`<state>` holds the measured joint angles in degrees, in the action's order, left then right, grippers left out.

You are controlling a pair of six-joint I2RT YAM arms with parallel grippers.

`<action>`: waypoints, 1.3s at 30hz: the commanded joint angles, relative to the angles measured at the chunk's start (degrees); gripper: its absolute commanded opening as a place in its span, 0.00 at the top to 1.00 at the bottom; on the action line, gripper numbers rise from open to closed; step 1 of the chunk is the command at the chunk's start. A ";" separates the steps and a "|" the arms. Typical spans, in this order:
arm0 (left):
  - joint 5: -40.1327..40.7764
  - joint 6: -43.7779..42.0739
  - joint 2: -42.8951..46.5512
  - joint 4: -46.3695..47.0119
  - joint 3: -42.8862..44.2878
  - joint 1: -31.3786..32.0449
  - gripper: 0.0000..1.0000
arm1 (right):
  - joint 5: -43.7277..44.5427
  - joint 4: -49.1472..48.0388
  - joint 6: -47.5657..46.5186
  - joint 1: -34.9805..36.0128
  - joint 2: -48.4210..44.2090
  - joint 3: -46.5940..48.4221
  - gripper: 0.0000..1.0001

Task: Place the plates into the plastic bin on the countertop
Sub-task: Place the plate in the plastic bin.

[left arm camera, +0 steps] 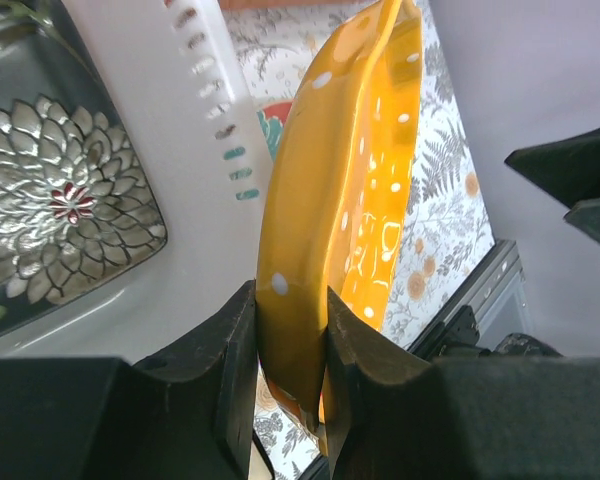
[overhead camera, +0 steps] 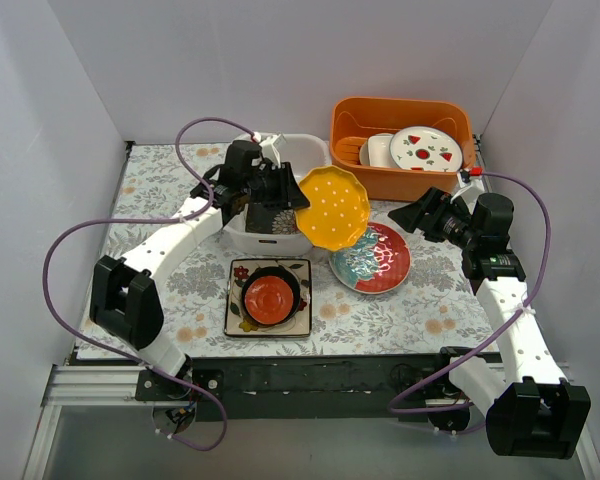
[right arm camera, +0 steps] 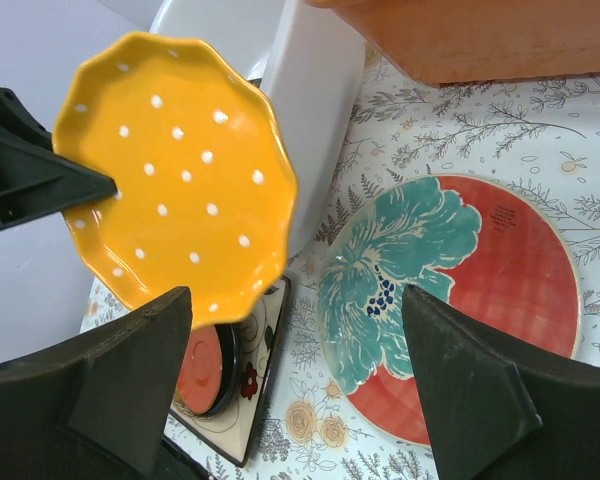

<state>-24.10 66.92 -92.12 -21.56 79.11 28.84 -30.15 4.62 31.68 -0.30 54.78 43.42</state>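
Pinching yellow plate (overhead camera: 332,208) rim beside plastic bin (overhead camera: 280,243), left fingers (left arm camera: 225,375) risk slip or wall strike; right fingers (right arm camera: 110,385) wide open, empty

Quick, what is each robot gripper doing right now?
Left gripper: closed on the yellow plate.
Right gripper: open, holding nothing.

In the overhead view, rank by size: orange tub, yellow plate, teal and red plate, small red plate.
1. orange tub
2. yellow plate and teal-and-red plate: about alike; the yellow one is held up, nearer the camera, so unranked
3. small red plate
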 commanded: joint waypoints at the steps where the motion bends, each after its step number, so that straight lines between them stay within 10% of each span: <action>1: -5.35 3.13 8.09 8.55 0.69 -3.08 1.00 | 0.18 -0.58 -0.66 0.21 -0.64 2.11 0.08; 39: -3.85 5.86 13.81 12.16 -3.52 -16.62 1.00 | 0.36 -0.40 -0.92 0.21 -0.03 2.02 0.08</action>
<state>-25.78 70.89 -83.66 -17.50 74.59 12.67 -30.11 4.95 31.48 -0.30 54.81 43.42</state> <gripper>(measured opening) 0.247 0.919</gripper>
